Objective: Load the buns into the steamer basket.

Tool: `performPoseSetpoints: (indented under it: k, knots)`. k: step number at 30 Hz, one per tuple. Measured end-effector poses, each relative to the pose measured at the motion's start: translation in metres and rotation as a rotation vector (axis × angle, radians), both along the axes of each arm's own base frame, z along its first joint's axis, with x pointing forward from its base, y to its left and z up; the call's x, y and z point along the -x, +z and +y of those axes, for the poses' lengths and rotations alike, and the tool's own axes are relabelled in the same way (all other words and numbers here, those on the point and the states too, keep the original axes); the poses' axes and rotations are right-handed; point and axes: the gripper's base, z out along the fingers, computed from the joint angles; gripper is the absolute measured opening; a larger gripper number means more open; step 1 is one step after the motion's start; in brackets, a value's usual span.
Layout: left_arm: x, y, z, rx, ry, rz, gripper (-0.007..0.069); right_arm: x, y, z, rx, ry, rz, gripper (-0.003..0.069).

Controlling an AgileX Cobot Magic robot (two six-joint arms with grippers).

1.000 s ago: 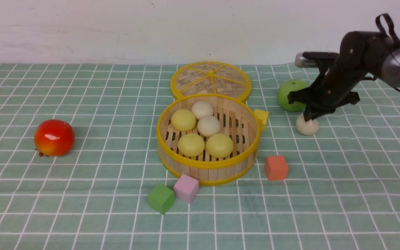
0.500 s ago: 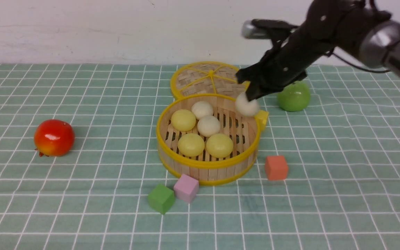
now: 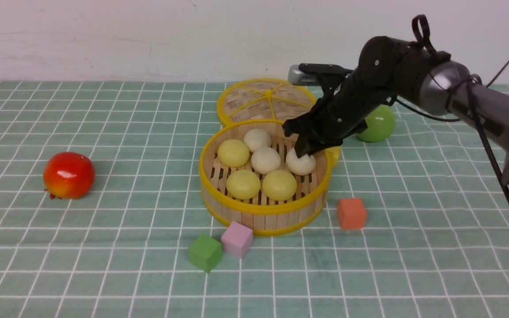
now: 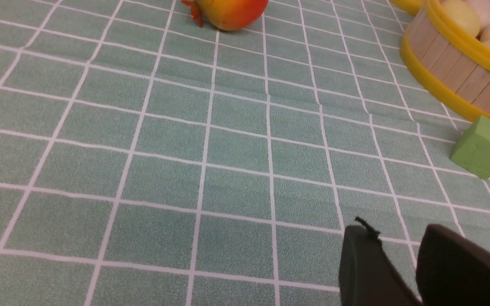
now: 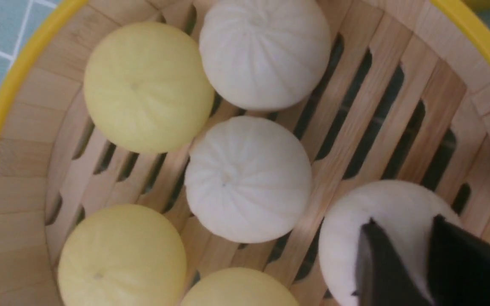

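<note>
- The buns [image 3: 259, 163] are all sitting inside the basket [image 3: 263, 207] near the middle of the table: three yellow, three white.
- The sixth, a white bun [image 3: 301, 163], is lying on the slats at the basket's right side, just beside the wall, with the right gripper [image 3: 304, 149] right on top of it.
- From the right wrist view, the gripper's dark fingers [image 5: 462, 263] are lying over the white bun [image 5: 381, 221] with only a narrow gap showing between them; I cannot tell whether they are pinching it or letting go.
- The left gripper [image 4: 402, 263] is hanging low over bare cloth at the table's near left, holding nothing; its two fingers are standing a little apart.
- To finish well, I would say the right gripper needs to spread fully before lifting, then rise straight up, so the bun is not dragged against the wall or nudged into the neighbouring white bun [image 5: 247, 178].
- The task looks as good as done once that release is clean.
- The front view is giving the surroundings: the lid [image 3: 267, 99] touching the basket's far side, a green apple [image 3: 378, 123] behind the right arm, a red pomegranate [image 3: 69, 174] well off to the left, and cubes [image 3: 237, 238] around the basket.
- The right wrist view is showing the pleats on the white buns and the slatted floor.
- The left wrist view alone is showing the left gripper, which the front view misses.
</note>
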Motion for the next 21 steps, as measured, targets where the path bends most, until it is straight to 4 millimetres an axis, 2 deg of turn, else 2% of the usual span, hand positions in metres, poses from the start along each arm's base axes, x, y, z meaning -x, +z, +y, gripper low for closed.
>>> performPoseSetpoints:
  k: [3, 4, 6, 10, 11, 13, 14, 15, 16, 20, 21]
  knots:
    - [0.000, 0.000, 0.000, 0.000, 0.000, 0.000, 0.0189, 0.005, 0.015, -0.001, -0.002, 0.008, -0.009, 0.0347]
    - [0.000, 0.000, 0.000, 0.000, 0.000, 0.000, 0.0189, 0.005, 0.017, -0.001, -0.003, 0.008, -0.012, 0.0355]
    - [0.000, 0.000, 0.000, 0.000, 0.000, 0.000, 0.0189, 0.014, 0.037, -0.005, 0.015, 0.024, -0.022, 0.0437]
    - [0.000, 0.000, 0.000, 0.000, 0.000, 0.000, 0.0189, 0.038, 0.087, -0.017, 0.076, 0.051, -0.063, 0.0475]
    - [0.000, 0.000, 0.000, 0.000, 0.000, 0.000, 0.0189, 0.038, 0.087, -0.017, 0.076, 0.051, -0.063, 0.0474]
    - [0.000, 0.000, 0.000, 0.000, 0.000, 0.000, 0.0189, 0.062, 0.128, -0.029, 0.122, 0.060, -0.099, 0.0424]
    - [0.000, 0.000, 0.000, 0.000, 0.000, 0.000, 0.0189, 0.064, 0.130, -0.030, 0.125, 0.059, -0.101, 0.0424]
    - [0.000, 0.000, 0.000, 0.000, 0.000, 0.000, 0.0189, 0.080, 0.154, -0.038, 0.152, 0.041, -0.126, 0.0356]
    - [0.000, 0.000, 0.000, 0.000, 0.000, 0.000, 0.0189, 0.089, 0.169, -0.044, 0.163, 0.020, -0.149, 0.0316]
    - [0.000, 0.000, 0.000, 0.000, 0.000, 0.000, 0.0189, 0.132, 0.223, -0.064, 0.150, -0.073, -0.249, 0.0062]
    - [0.000, 0.000, 0.000, 0.000, 0.000, 0.000, 0.0189, 0.145, 0.233, -0.068, 0.139, -0.089, -0.269, 0.0025]
